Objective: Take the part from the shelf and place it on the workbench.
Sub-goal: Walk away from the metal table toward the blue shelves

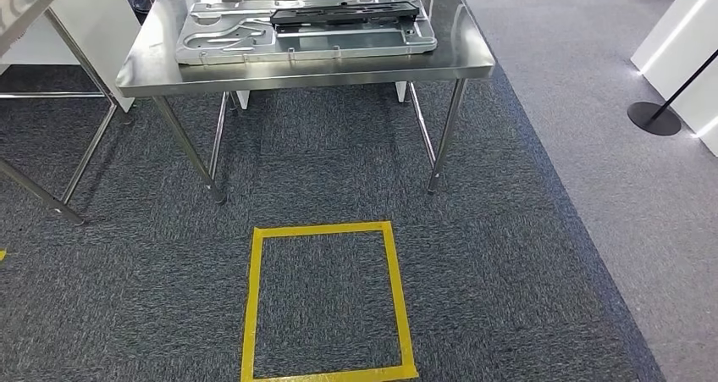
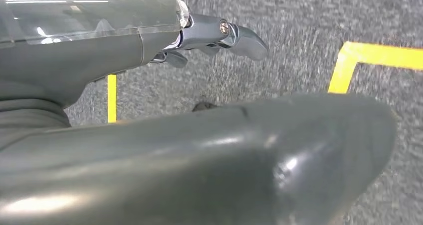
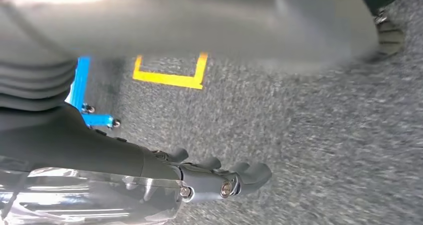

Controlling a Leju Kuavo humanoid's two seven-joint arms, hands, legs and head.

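Grey carpet point(image 1: 508, 255) lies nearest, spreading under everything, with a square of yellow tape point(image 1: 326, 301) marked on it just ahead of the robot. Beyond the square stands a steel workbench, its tabletop point(image 1: 296, 70) shiny and set on thin metal legs. On that tabletop lies a big flat grey metal part point(image 1: 245, 35), and a long black part point(image 1: 343, 13) rests on top of it toward the far side. A second steel table point(image 1: 25, 5) stands off to the left, and a black post base point(image 1: 654, 118) sits on paler floor to the right. Both hands hang low over the carpet, well short of the workbench and its parts. The left hand point(image 2: 209, 38) holds nothing, its dark fingers reaching out over the carpet near a tape corner. The right hand point(image 3: 219, 177) is likewise empty, fingers loosely bent and apart, with tape and a blue frame point(image 3: 82, 98) on the carpet past it.
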